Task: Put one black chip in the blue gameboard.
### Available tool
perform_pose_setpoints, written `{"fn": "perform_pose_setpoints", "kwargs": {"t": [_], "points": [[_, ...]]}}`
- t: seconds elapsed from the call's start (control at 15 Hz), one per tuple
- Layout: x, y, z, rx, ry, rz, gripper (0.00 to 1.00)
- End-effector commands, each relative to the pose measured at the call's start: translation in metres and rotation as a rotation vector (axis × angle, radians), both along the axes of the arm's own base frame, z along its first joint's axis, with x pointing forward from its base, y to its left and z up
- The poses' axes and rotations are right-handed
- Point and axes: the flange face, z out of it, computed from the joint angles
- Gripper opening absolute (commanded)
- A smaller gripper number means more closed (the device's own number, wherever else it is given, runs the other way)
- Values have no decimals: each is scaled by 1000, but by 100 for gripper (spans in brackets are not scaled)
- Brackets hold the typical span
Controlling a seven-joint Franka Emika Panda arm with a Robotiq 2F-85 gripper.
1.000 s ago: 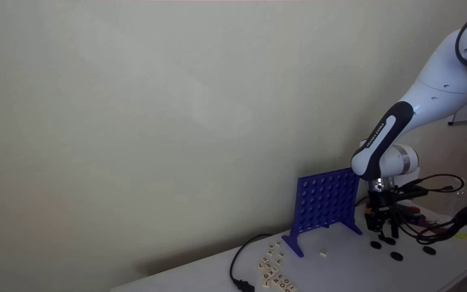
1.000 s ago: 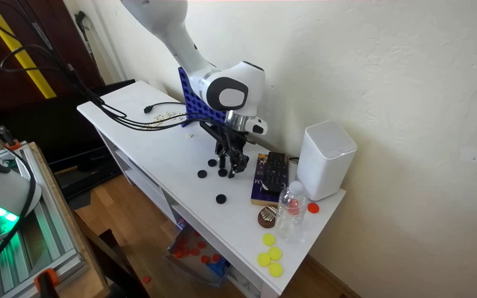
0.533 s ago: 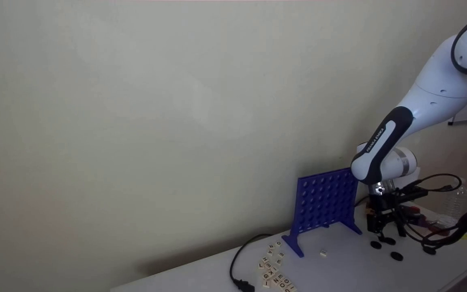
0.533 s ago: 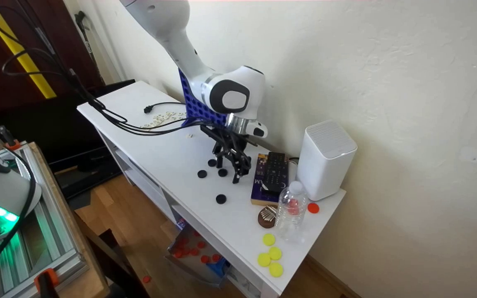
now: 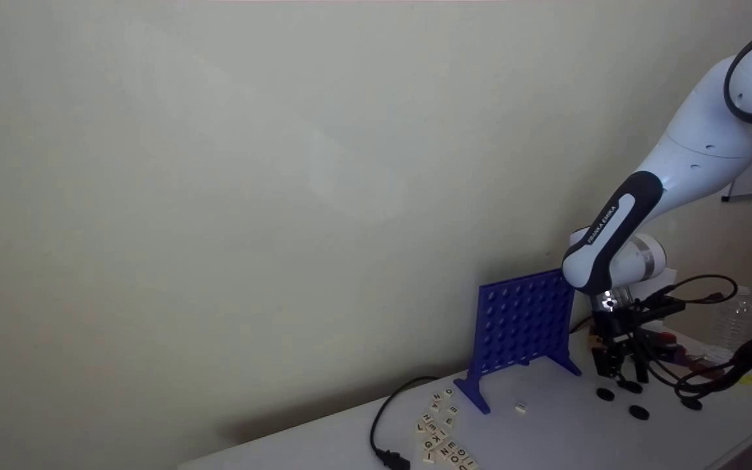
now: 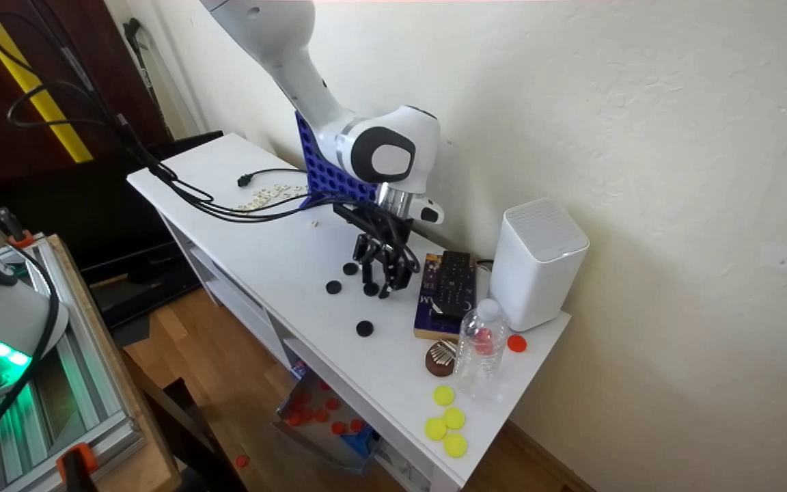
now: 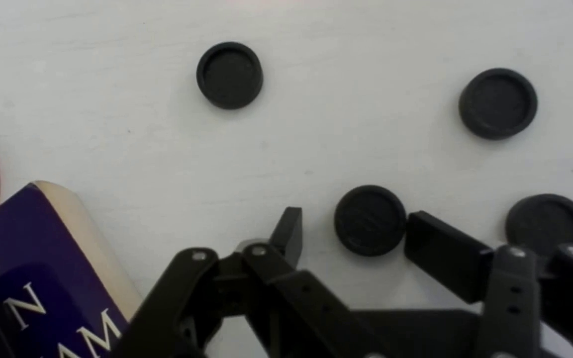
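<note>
The arm (image 5: 617,228) slopes down over the bench (image 6: 264,253) and bends so its gripper (image 7: 351,231) points downward, jaws apart on either side of a black chip (image 7: 370,220) that lies flat between the bench's long edges. The blue gameboard (image 5: 523,320) stands upright near the wall-side edge.

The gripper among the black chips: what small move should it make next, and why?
I would probably close the gripper gently now: the wrist view shows one black chip between its open fingers, touching or nearly touching one and apart from the other. I cannot tell exactly how low they reach.
</note>
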Motion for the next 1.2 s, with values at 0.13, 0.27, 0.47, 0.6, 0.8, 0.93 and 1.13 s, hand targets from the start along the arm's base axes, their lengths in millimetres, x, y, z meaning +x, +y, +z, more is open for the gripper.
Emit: {"fn": "perform_pose_setpoints", "kwargs": {"t": [0.13,0.27,0.47,0.6,0.8,0.93,1.13], "points": [[3,0,-12,-16,37,36,17],[3,-1,-12,-20,46,41,10],[1,-2,-14,-25,53,46,33],[0,-2,-16,-21,52,42,42],[0,0,-15,-14,53,45,62],[-3,3,-15,-12,60,52,76],[-9,8,-19,-14,87,42,99]]}}
